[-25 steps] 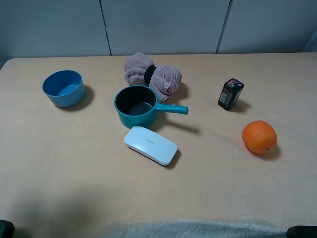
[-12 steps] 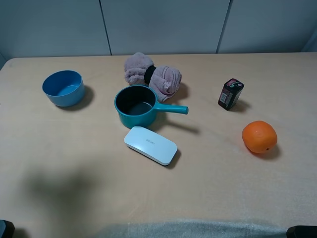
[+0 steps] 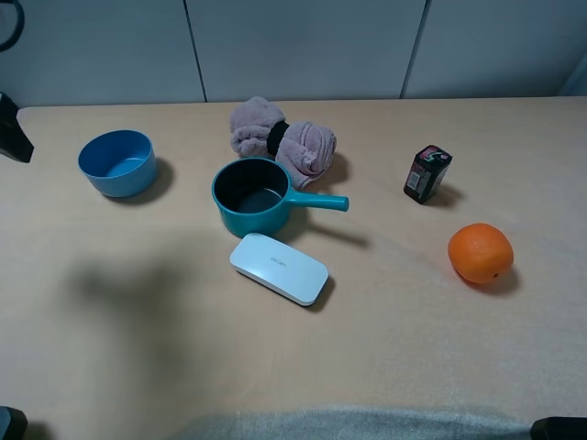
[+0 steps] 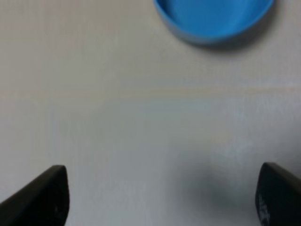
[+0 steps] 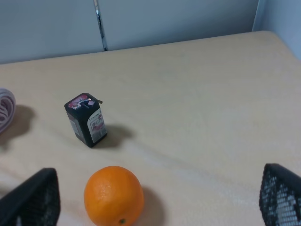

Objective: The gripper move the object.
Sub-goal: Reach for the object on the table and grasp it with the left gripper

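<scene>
The blue bowl [image 3: 116,163] stands upright and empty at the far left of the table. In the left wrist view the bowl [image 4: 214,19] lies ahead of my left gripper [image 4: 160,190], well clear of it. The two dark fingers [image 4: 44,197] stand wide apart, open and empty, over bare tabletop. A dark part of the left arm [image 3: 11,128] shows at the left edge of the high view, left of the bowl. My right gripper [image 5: 160,202] is open and empty, its fingers [image 5: 33,197] wide apart, far from the bowl.
A teal pot with a handle [image 3: 252,197] stands mid-table, a pink cloth roll [image 3: 284,137] behind it and a white case [image 3: 278,268] in front. A dark carton [image 3: 427,172] and an orange [image 3: 480,252] sit at the right; both show in the right wrist view.
The left arm's dark end has come into the high view at the left edge. Its shadow on the table has moved farther from the front edge, toward the bowl. No object has moved.
</scene>
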You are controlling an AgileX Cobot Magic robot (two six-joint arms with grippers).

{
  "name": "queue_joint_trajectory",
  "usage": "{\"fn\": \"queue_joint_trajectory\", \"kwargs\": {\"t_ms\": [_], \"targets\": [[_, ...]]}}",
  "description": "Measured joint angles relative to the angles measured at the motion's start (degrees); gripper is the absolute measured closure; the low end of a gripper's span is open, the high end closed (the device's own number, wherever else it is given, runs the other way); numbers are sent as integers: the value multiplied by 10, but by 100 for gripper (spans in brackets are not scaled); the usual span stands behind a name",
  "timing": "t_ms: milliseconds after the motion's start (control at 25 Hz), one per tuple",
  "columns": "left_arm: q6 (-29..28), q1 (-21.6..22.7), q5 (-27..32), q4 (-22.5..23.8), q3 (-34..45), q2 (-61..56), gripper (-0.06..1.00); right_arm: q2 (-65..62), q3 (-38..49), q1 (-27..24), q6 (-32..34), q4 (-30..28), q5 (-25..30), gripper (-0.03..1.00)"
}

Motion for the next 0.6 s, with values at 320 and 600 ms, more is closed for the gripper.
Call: {"fn": "queue_joint_trajectory", "kwargs": {"t_ms": [320,600], "targets": [[0,0,-14,0,-59,139,14,0,0,0,0,0,0,30],[0,-14,-28,0,-123,229,14,0,0,0,0,0,0,30]]}}
